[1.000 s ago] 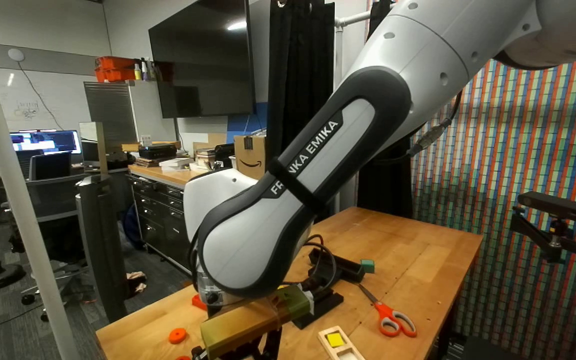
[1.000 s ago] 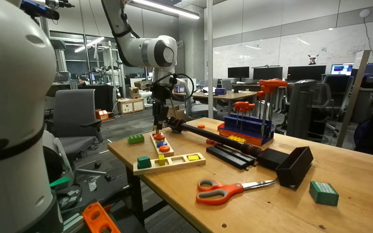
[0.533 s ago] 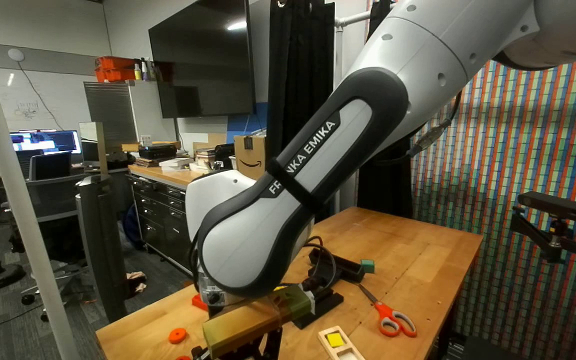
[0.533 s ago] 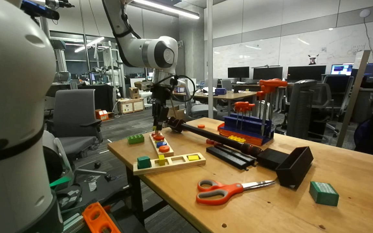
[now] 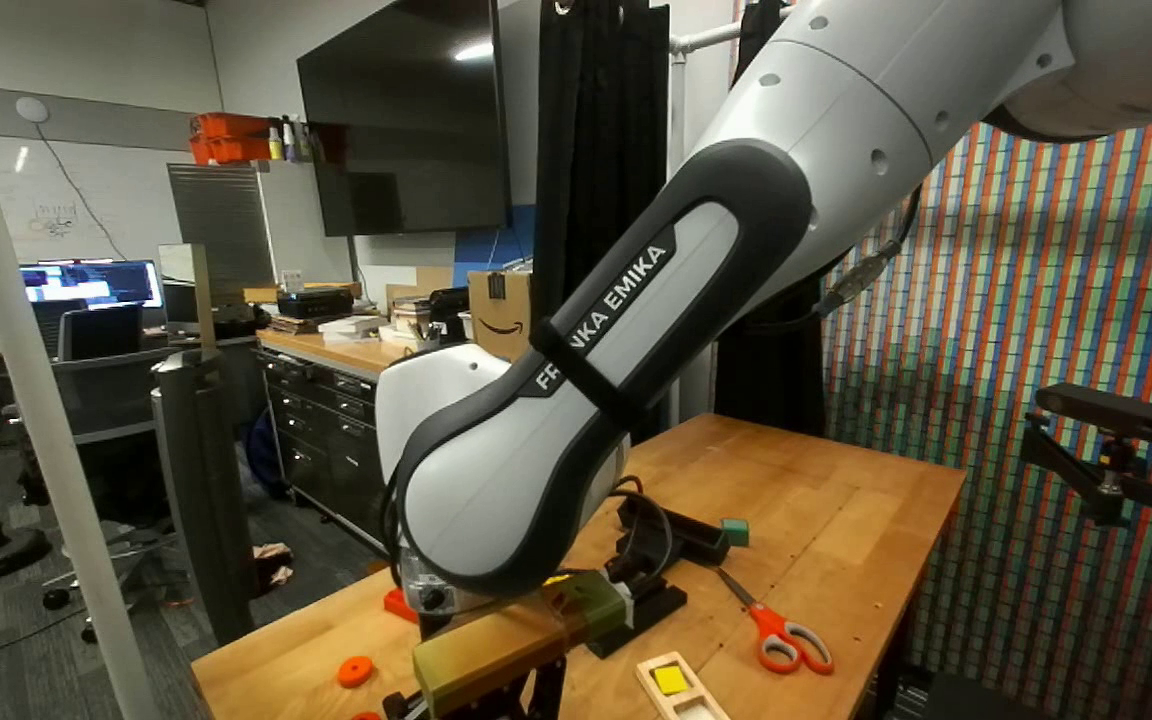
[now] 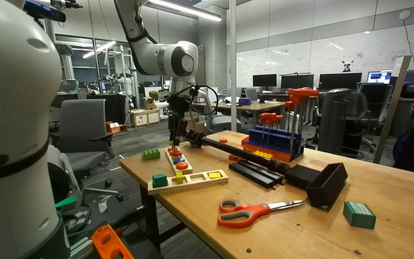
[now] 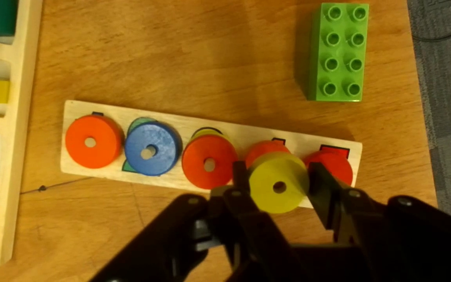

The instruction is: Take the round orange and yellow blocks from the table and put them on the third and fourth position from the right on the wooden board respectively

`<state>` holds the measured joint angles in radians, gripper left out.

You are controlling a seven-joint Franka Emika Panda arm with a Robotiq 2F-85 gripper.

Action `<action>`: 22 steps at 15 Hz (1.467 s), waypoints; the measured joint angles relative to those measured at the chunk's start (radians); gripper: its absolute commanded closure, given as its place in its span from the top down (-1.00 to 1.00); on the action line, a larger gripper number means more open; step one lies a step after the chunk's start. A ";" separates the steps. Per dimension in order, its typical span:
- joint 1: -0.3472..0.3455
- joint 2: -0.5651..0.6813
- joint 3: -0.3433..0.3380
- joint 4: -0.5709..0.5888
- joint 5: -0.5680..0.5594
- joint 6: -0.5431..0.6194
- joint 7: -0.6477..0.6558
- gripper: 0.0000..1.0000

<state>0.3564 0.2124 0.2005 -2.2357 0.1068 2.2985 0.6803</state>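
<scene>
One black gripper (image 7: 280,178) holds one yellow round block (image 7: 278,172) with a hole in its middle. Two black fingers (image 7: 322,182) pinch it, one on each side. The yellow round block is over one long, narrow, light wooden board (image 7: 249,133), but I cannot tell if it touches what is under it. In the wrist view it covers part of the fourth round block (image 7: 260,149) from the left.

Five round blocks sit in a row on the board: one blue round block (image 7: 153,139) and four red or orange round blocks (image 7: 102,133). One loose orange round block (image 6: 223,140) lies on the wooden tabletop (image 6: 300,237), well apart from the board.

Near the board there is one bright green toy brick (image 7: 341,53) with eight bumps. One light wooden tray (image 7: 20,117) with four slots holds one dark green block (image 6: 160,180) and two yellow blocks (image 6: 214,175). One pair of scissors (image 6: 262,209) with orange and grey handles lies near the tray. One more green block (image 6: 359,214) and one open black box (image 6: 327,187) are farther off, near each other.

Since one second ago, the white-and-black robot arm (image 6: 147,57) has leaned a little. In an exterior view its wrist shows a bit lower and more to the right. The gripper points down at the same part of the board. In both exterior views the scissors, the tray and the loose orange round block have stayed where they were.
</scene>
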 measured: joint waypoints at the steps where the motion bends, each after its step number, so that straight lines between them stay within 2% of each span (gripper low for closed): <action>1: 0.000 0.000 0.000 0.000 0.000 0.000 -0.003 0.34; 2: 0.000 0.000 0.001 -0.001 0.000 0.000 -0.007 0.35; 6: 0.001 0.003 0.008 -0.031 -0.009 0.014 -0.012 0.95; 7: 0.002 0.003 0.010 -0.038 -0.011 0.019 -0.012 1.00; 11: 0.004 0.003 0.012 -0.058 -0.051 0.047 -0.011 1.00; 17: 0.003 -0.028 0.004 -0.054 -0.186 0.077 -0.001 1.00; 22: 0.000 -0.116 0.001 -0.024 -0.298 0.029 0.034 1.00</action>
<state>0.3567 0.0967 0.2017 -2.2593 -0.1908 2.3273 0.7141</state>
